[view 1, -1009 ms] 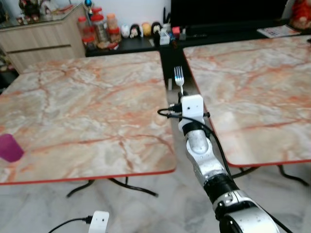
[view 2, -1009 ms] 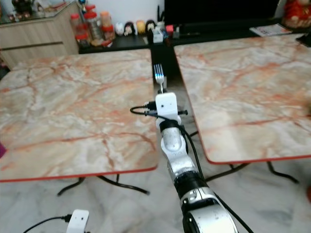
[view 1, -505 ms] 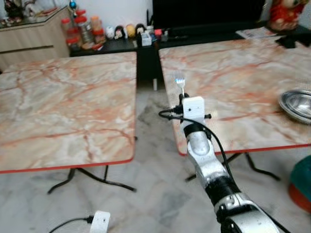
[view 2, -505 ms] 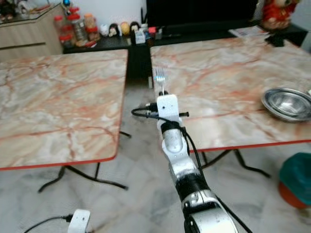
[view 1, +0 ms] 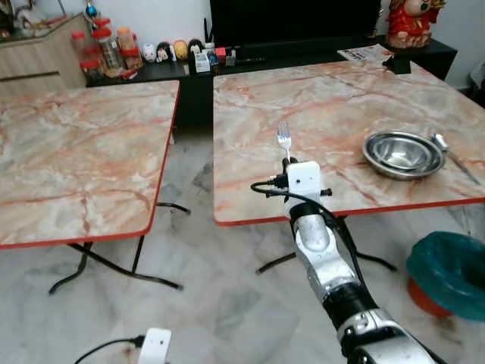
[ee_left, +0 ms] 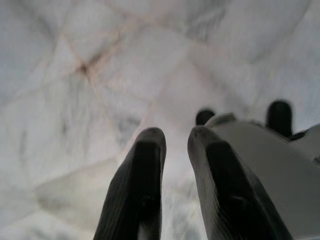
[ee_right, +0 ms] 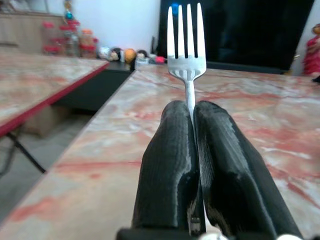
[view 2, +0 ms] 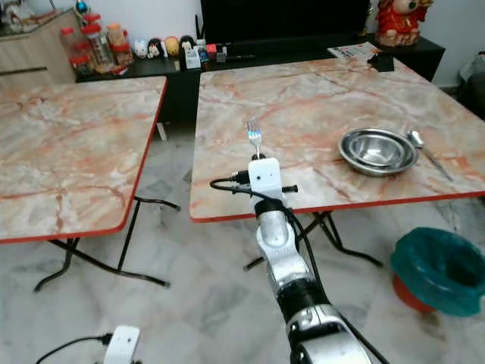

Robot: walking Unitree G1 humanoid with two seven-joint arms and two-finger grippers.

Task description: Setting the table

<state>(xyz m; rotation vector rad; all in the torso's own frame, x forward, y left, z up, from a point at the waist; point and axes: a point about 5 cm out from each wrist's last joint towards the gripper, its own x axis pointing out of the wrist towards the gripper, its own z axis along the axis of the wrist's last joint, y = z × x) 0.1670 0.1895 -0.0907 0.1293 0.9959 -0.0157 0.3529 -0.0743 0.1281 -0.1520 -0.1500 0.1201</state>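
**Fork carried level toward the place setting**

The right gripper (ee_right: pixel 194 150) has its jaws pressed together on the stem of a fork (ee_right: pixel 186 37), pinching it far back so the tines point straight forward and clear of the fingers. From the head views, the fork (view 1: pixel 284 139) rides above the near edge of the right-hand desk (view 1: pixel 333 106), with the silver arm stretched out from the floor side. Holding the handle by its rear end probably leaves most of the fork free to be laid flat later.

A steel bowl (view 1: pixel 403 152) sits on the same desk toward its right side, with a spoon (view 1: pixel 453 155) just beside it; the fork likely belongs near them, and it is well apart from both now.

The left gripper (ee_left: pixel 175 165) hangs idle over the marble floor, its jaws slightly spread and holding nothing.
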